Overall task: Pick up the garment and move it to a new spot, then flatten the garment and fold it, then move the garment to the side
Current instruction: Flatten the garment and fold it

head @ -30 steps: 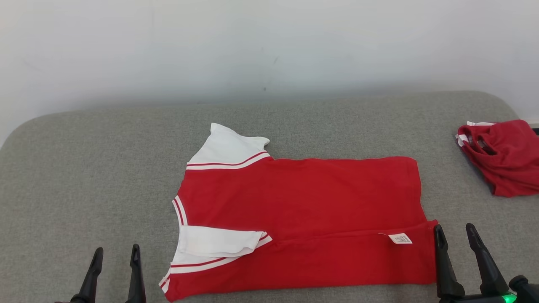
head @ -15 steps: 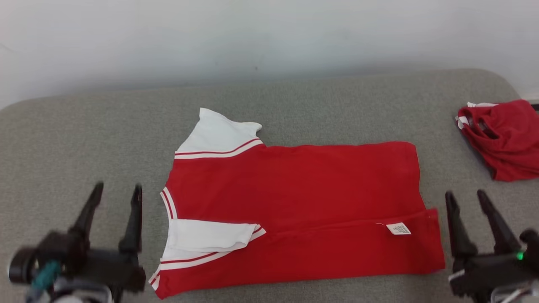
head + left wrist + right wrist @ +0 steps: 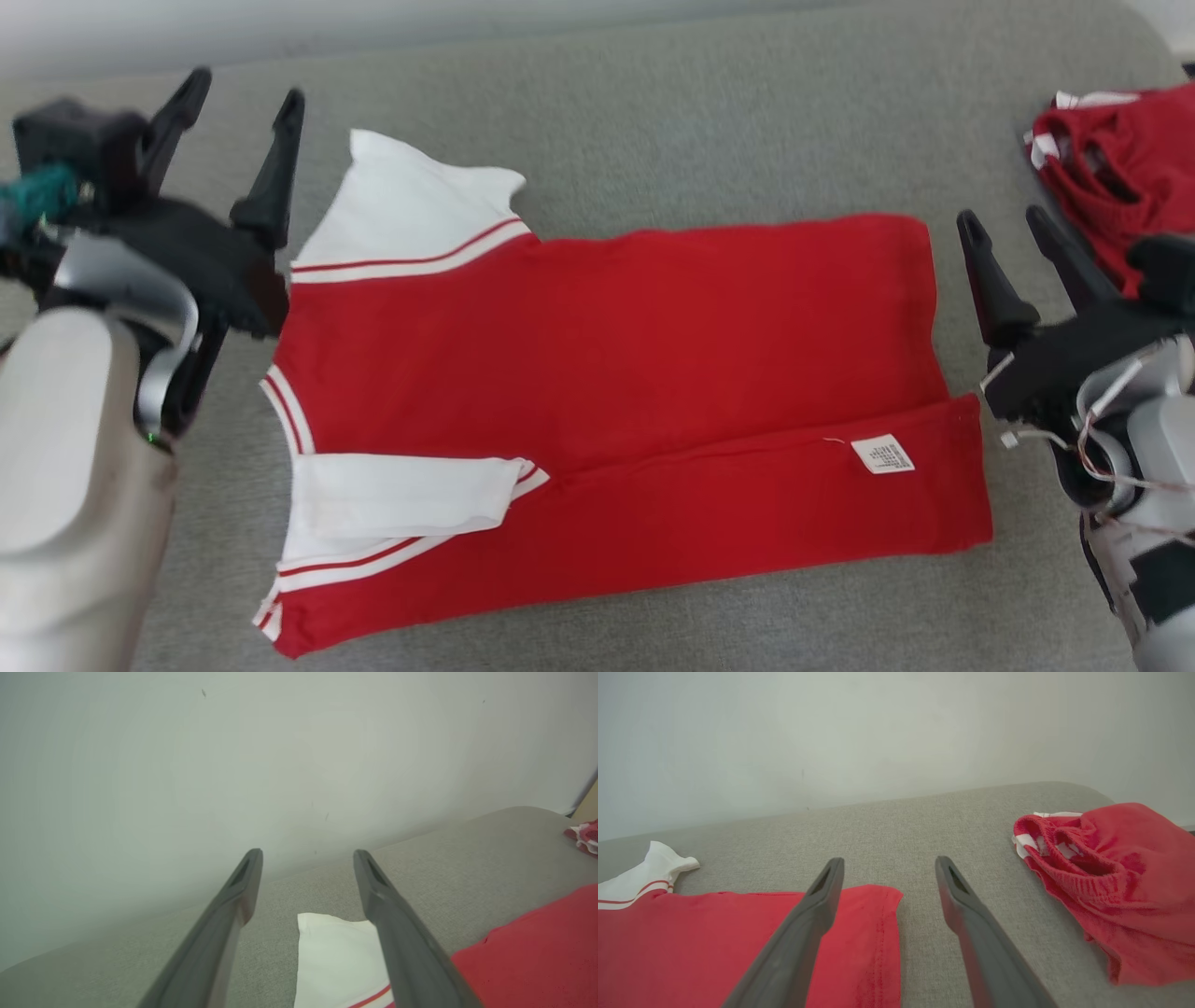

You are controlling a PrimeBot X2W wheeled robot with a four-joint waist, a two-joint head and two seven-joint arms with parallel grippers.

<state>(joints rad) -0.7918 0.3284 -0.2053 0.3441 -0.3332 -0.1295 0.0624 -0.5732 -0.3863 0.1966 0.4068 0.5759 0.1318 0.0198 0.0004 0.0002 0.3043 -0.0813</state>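
Head view | garment point(image 3: 616, 373) flat between jaws | left jaws wide near sleeve point(image 3: 411, 201) | right jaws wide near hem point(image 3: 926, 308)

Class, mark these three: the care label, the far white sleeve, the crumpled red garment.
care label point(image 3: 882, 455), head view, its middle.
far white sleeve point(image 3: 403, 203), head view, white cloth above stripes.
crumpled red garment point(image 3: 1111, 882), right wrist view, its middle folds.

Matt cloth pretty much everywhere
The garment point(image 3: 653, 345) is smooth matt red knit with white cloth sleeves and a papery label point(image 3: 882, 455); grey cushion point(image 3: 653, 121) is coarse woven fabric; far-right red bundle point(image 3: 1120, 177) looks ribbed; right gripper point(image 3: 1001, 217) is matt dark plastic.
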